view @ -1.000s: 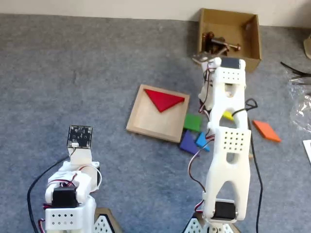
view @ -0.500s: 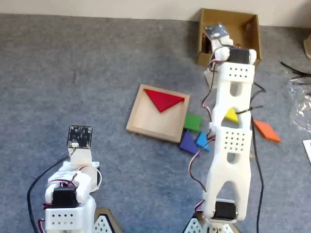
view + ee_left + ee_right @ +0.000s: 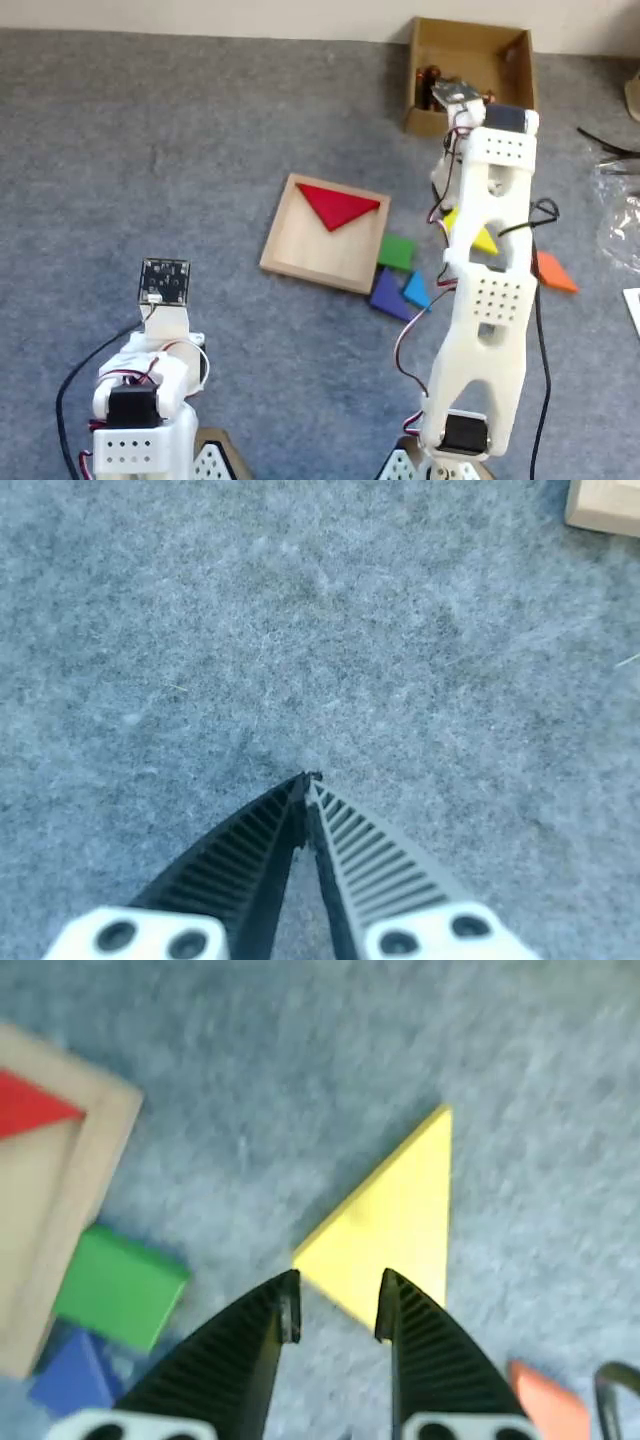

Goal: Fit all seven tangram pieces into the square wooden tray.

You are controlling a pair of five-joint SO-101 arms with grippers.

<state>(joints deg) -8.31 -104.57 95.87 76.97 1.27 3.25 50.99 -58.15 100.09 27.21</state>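
Observation:
The square wooden tray (image 3: pixel 318 247) lies mid-table with a red triangle (image 3: pixel 338 205) in its far corner. Just right of it sit a green square (image 3: pixel 397 252), a blue triangle (image 3: pixel 415 290) and a purple piece (image 3: pixel 386 294). A yellow triangle (image 3: pixel 481 238) and an orange piece (image 3: pixel 555 272) lie partly under the right arm (image 3: pixel 485 300). My right gripper (image 3: pixel 337 1306) hovers open over a corner of the yellow triangle (image 3: pixel 395 1220), with the green square (image 3: pixel 120 1285) and the tray (image 3: pixel 75 1190) beside it. My left gripper (image 3: pixel 308 780) is shut above bare carpet, the tray's corner (image 3: pixel 605 505) far off.
A cardboard box (image 3: pixel 520 80) with metal odds and ends stands at the back right, just past the right arm's wrist. Cables and a plastic bag (image 3: pixel 620 225) lie at the right edge. The left arm (image 3: pixel 150 385) sits at the near left on open grey carpet.
The right arm stretched toward the cardboard box, then drew back a little and swung right, now covering part of the orange piece. The left arm and the pieces stayed put.

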